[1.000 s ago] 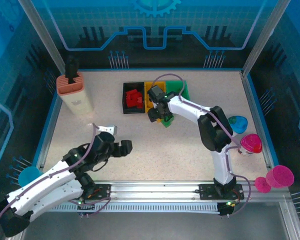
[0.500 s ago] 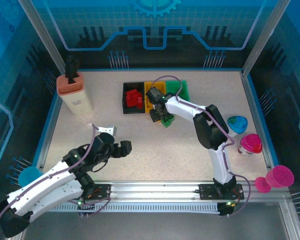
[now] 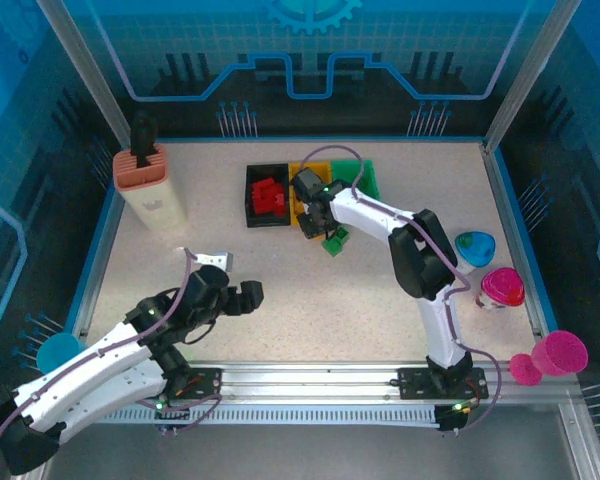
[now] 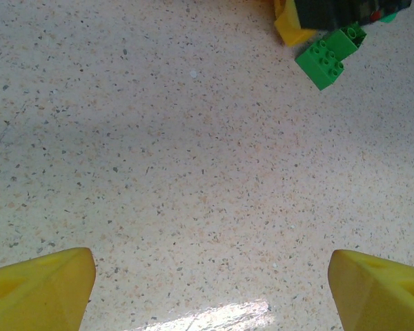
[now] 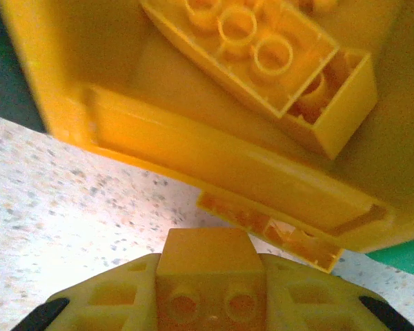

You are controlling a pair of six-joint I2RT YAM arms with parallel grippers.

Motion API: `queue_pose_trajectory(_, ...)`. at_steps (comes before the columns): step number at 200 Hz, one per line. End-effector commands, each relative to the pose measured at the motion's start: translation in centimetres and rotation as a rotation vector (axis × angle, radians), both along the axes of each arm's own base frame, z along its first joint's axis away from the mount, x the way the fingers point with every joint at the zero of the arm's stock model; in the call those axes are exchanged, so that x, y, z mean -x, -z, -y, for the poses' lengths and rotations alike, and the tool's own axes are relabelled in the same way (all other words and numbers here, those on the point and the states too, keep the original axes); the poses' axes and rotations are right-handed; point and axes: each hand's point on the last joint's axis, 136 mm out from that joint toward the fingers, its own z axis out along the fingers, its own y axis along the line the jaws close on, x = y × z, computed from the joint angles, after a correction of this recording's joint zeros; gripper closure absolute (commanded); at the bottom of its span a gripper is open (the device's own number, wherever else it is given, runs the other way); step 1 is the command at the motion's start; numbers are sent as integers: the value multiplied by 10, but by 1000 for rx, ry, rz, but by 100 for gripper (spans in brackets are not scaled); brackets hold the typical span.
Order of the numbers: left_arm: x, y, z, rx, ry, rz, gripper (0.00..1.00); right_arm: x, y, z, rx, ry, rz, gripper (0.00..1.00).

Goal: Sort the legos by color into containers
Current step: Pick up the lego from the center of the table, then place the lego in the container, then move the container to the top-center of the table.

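Right gripper (image 5: pixel 208 303) is clamped on a small yellow-orange brick (image 5: pixel 205 258), sitting low in the right wrist frame just short of the yellow bin (image 5: pixel 214 155), whose near wall crosses the middle of that view. Left gripper (image 4: pixel 207 283) is spread wide with nothing between its fingertips (image 4: pixel 41 289), hovering over bare table (image 4: pixel 193 172) in the lower left of the top view.

Progress-wise, I'd say it's nearly done. The black bin (image 3: pixel 252 210) has a pile of red bricks (image 3: pixel 270 195) in it, and the yellow bin already holds at least one long yellow brick (image 5: pixel 248 48). The green bin (image 3: pixel 372 183) is partly behind the arm, so I can't tell what's in it. What looks left is dropping the held brick in, plus two green bricks (image 4: pixel 324 58) loose on the table just below the bins. There's also a yellow brick on the table, against the yellow bin's near wall.

Orientation stuff: the held brick looks cube-like from here, with two studs showing on the face nearest the wrist camera, so there's no clear long axis. The long yellow one lies studs-down, running from upper left to lower right of the right wrist frame. The nearer green one is studs-up, the pair running diagonally from lower left to upper right in the left wrist view, its far end tucked under the other arm's dark gripper.
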Motion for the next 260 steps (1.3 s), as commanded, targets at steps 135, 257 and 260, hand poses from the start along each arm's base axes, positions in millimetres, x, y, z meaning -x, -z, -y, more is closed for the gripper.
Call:
queue_pose_trajectory(135, 6, 9, -12, -30, -23, -6, 12, -47, -68, -4, -43, 57, 127, 21)
queue_pose_trajectory(257, 5, 15, -11, -41, -21, -12, 12, -23, -7, 0, -42, 62, 16, 51)
queue_pose_trajectory(260, 5, 16, -11, -43, -21, -14, 12, -24, -7, -1, -41, 61, 17, 51)
